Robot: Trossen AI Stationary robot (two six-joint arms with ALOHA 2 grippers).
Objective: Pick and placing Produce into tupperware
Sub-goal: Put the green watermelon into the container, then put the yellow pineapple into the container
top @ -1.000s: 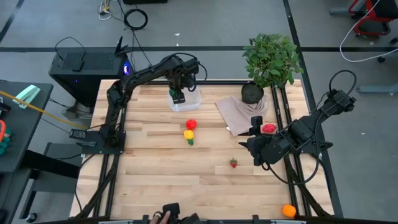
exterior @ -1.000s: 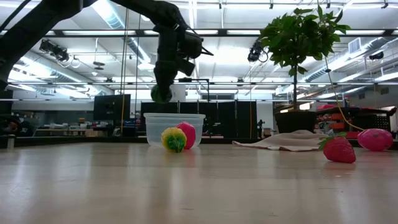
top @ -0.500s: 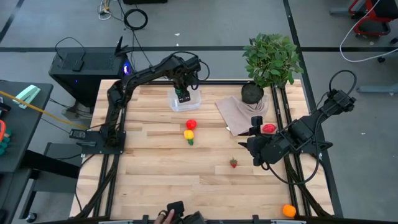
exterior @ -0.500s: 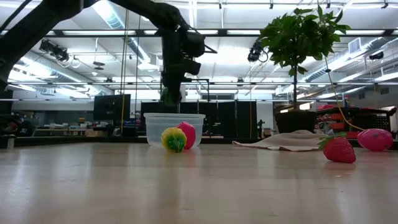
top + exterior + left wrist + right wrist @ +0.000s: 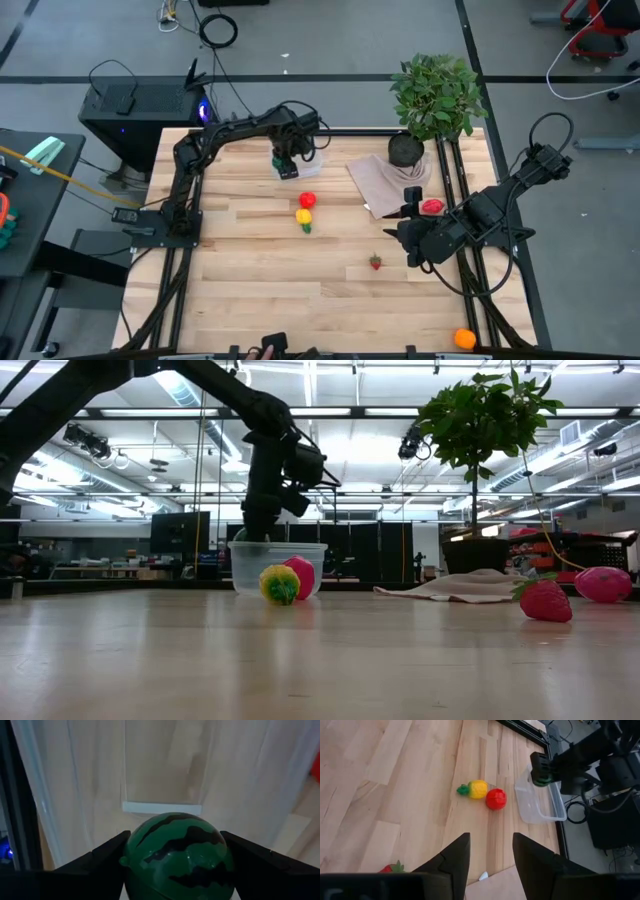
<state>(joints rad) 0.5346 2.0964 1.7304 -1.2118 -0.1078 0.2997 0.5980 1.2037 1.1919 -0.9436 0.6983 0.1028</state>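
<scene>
**Placement step: striped ball at the tub**

The left hand (image 5: 286, 170), in the upper middle of the high view, is clamped on the dark-green striped ball (image 5: 177, 855); both fingers (image 5: 95, 865) press its sides in the left wrist view. The hand sits at the near-left edge of the tupperware (image 5: 305, 160), low at its rim in the low view.

Step in hand: delivery of the ball into the tub. The next move probably calls for centring the ball over the tub's opening, then parting the fingers.

The right hand (image 5: 405, 212), at centre right beside the cloth (image 5: 385, 180), waits with its fingers parted and nothing between them.

Count on the worktop (image 5: 240, 270):
- one tub
- one red piece (image 5: 307, 200), touching one yellow piece (image 5: 304, 217), at centre
- one strawberry (image 5: 376, 262), lower centre
- one pink-red piece (image 5: 432, 207), centre right
- one orange piece (image 5: 464, 339), lower right corner
- one potted plant (image 5: 432, 100)
</scene>
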